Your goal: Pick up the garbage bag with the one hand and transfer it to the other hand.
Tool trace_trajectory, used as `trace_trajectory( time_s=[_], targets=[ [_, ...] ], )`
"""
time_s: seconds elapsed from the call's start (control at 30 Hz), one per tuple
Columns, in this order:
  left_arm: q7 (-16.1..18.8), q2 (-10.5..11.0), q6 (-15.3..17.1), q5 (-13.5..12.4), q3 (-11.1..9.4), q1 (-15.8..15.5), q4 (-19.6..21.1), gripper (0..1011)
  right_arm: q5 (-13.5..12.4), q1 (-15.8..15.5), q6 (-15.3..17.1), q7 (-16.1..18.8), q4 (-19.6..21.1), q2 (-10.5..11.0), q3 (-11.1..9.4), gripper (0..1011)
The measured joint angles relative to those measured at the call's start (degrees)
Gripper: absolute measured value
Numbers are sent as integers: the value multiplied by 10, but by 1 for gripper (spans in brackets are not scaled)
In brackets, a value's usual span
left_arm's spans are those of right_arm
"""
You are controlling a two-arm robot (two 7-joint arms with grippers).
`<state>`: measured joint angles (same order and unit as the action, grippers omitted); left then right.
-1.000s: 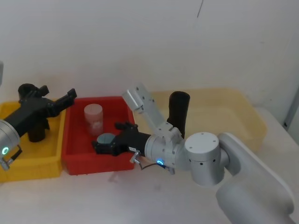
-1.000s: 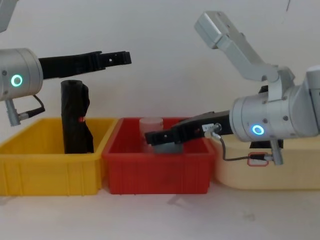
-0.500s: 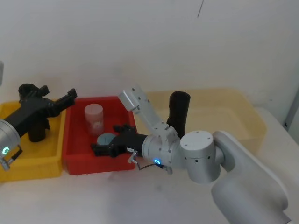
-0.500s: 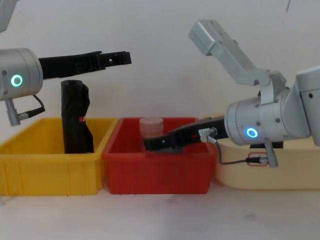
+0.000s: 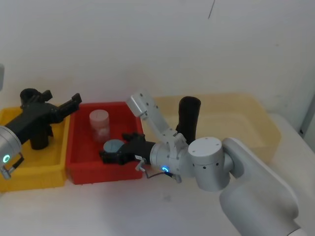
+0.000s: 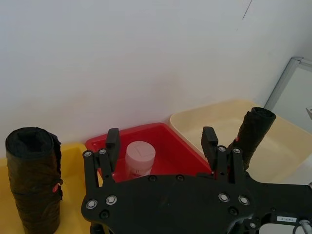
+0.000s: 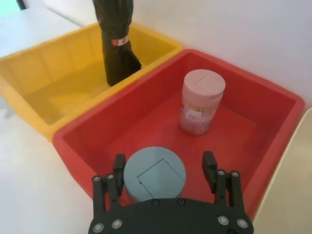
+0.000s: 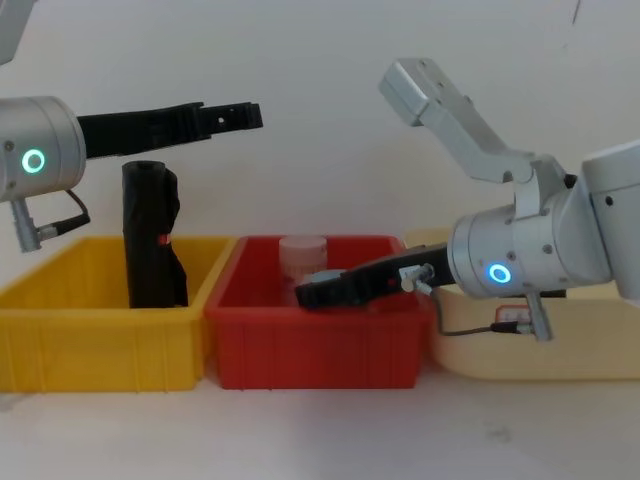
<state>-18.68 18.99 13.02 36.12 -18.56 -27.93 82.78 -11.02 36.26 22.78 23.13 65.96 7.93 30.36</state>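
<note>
1. At the right end of the bench (image 5: 98, 206), the bag (image 5: 188, 118) stands upright in the beige bin (image 5: 256, 105), in its left part. Neither gripper touches it.
2. Left gripper (image 8: 240, 115): fingers apart, holding nothing, hovering high over the seam between the yellow bin (image 5: 29, 177) and the red bin (image 5: 78, 172).
3. Right gripper (image 7: 163, 163): fingers apart, low inside the red bin, flanking a grey-lidded jar (image 7: 154, 173). I cannot tell if the fingers touch it.
4. Risk: closing now would grab the jar, not the bag. Cause: the right gripper is in the wrong bin.
5. Risk: the left gripper sits just by the marked roll (image 8: 150, 230) in the yellow bin, a near twin of the bag. A descent from here would likely take the wrong roll.
6. Risk: reaching the bag means lifting the right gripper clear first. A sideways sweep could tip the clear jar (image 5: 98, 123) or catch the red wall.
7. Risk: the bag is tall and crinkly. A glancing approach could topple it.
</note>
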Motion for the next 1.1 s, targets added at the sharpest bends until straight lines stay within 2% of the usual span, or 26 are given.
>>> trace_trajectory(
  time_s=[0.1, 0.4, 0.8, 1.1],
  targets=[
    [0, 0, 0, 0, 0, 0, 0, 1002, 0, 2, -1, 0, -5, -2, 0, 910],
    [0, 0, 0, 0, 0, 0, 0, 1002, 2, 5, -2, -1, -13, -4, -2, 660],
    [0, 0, 0, 0, 0, 0, 0, 1002, -1, 0, 1, -3, -3, -4, -10, 653],
    [0, 0, 0, 0, 0, 0, 0, 1001, -22, -9, 2, -20, 43, -5, -40, 653]
  ],
)
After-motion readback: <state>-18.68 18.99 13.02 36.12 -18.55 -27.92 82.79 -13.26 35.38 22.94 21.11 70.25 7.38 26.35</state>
